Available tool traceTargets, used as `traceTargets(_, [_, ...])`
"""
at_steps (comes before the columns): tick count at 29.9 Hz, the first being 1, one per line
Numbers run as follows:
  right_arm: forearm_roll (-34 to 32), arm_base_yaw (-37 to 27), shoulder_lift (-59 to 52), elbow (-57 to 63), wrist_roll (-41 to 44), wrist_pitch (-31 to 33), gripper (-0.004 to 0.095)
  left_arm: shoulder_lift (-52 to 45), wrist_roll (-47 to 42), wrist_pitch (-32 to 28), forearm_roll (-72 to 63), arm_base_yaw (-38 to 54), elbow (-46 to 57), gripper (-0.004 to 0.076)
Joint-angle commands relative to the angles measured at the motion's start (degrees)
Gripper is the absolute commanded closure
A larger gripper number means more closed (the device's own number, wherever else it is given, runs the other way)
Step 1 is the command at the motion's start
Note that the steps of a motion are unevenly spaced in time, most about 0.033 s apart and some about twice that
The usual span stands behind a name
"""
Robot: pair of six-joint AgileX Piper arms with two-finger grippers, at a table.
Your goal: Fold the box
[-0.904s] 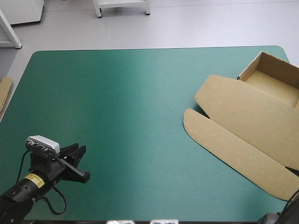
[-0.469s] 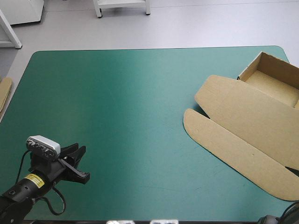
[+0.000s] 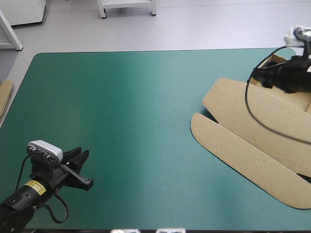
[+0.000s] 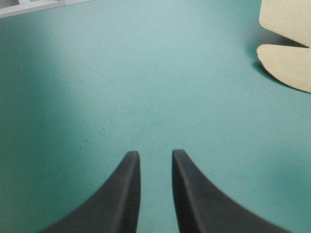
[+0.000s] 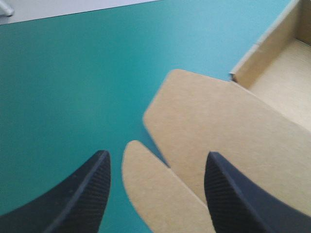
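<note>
The brown box [image 3: 252, 121] lies at the table's right side as an open tray with its lid flat and a long rounded flap [image 3: 233, 155] toward the front. My right gripper [image 3: 262, 76] hovers open over the lid where it joins the tray. In the right wrist view its gripper [image 5: 156, 160] shows wide-spread fingers above the flap [image 5: 155, 194] and lid [image 5: 218, 121], with the tray [image 5: 282, 77] ahead. My left gripper [image 3: 80, 158] rests near the front left corner. In the left wrist view the gripper [image 4: 152, 158] keeps a narrow gap and holds nothing; the flap [image 4: 291, 68] lies far ahead.
An edge of more brown board [image 3: 4, 97] shows at the table's left edge. The teal-green cover [image 3: 136, 107] stretches bare between my left gripper and the box. The box's tray end reaches the table's far right corner.
My right arm has swung up from the front right corner to above the tray end of the box. The box and my left arm have not moved.
</note>
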Motion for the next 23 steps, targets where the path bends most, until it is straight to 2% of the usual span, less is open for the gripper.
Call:
traceTargets(1, [-3.1, 9.6, -8.3, 3.7, 1.4, -7.8, 0.0378, 0.1, 0.2, -4.9, -0.7, -0.3, -1.7, 0.0556])
traceTargets(5, [-4.8, 18.5, -14.4, 13.6, 4.4, -13.2, 0.0378, 0.1, 1.9, -6.2, -0.8, -0.3, -1.2, 0.0556])
traceTargets(11, [-4.8, 26.6, -21.9, 36.4, 1.2, -27.4, 0.0414, 0.1, 1.7, -8.2, -1.7, -0.3, 1.5, 0.0556])
traceTargets(18, [-3.3, 29.1, -25.8, 56.2, -5.3, -44.6, 0.0419, 0.1, 2.0, -10.1, -1.7, -0.3, 2.0, 0.0556])
traceTargets(23, [0.9, 29.1, -25.8, 62.4, -11.2, -51.0, 0.0421, 0.1, 1.7, -10.3, -2.1, -0.3, 2.0, 0.0556])
